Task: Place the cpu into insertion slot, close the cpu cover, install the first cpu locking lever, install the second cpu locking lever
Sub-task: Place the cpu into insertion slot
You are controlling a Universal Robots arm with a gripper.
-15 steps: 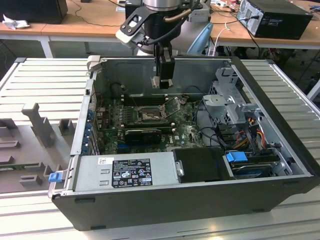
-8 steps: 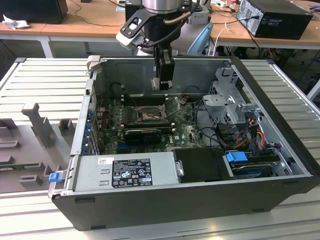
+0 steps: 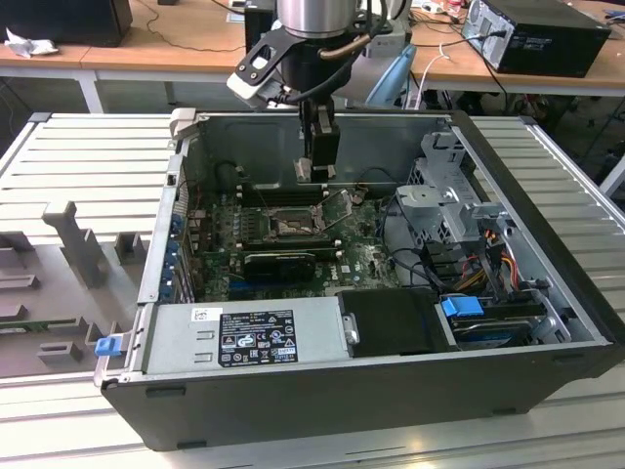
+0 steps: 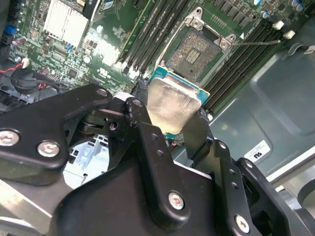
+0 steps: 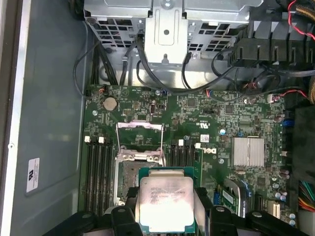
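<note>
The claw (image 3: 316, 173) hangs in the upper middle of the exterior view, pointing straight down into the open case (image 3: 547, 322), which lies on the ribbed grey worktop (image 3: 88, 156). It is clenched on the cpu (image 5: 165, 204): in both wrist views a black finger (image 4: 147, 135) presses on each of two opposite edges.

The cpu (image 4: 173, 104) lies flat, level with the green board (image 3: 371, 259), its pale silvery face turned up toward the claw. It is slightly oblong, so it has a long axis. In the first wrist view its edges run parallel to those of the slot (image 5: 125, 179).

The cpu is held in the air over the board, partly overlapping one side of the slot and clear of it. The slot (image 4: 196, 51) shows its dark contact field inside a silvery rim. The cover (image 5: 139, 140) stands raised on its hinge at the slot's far edge, seen through its window.
</note>
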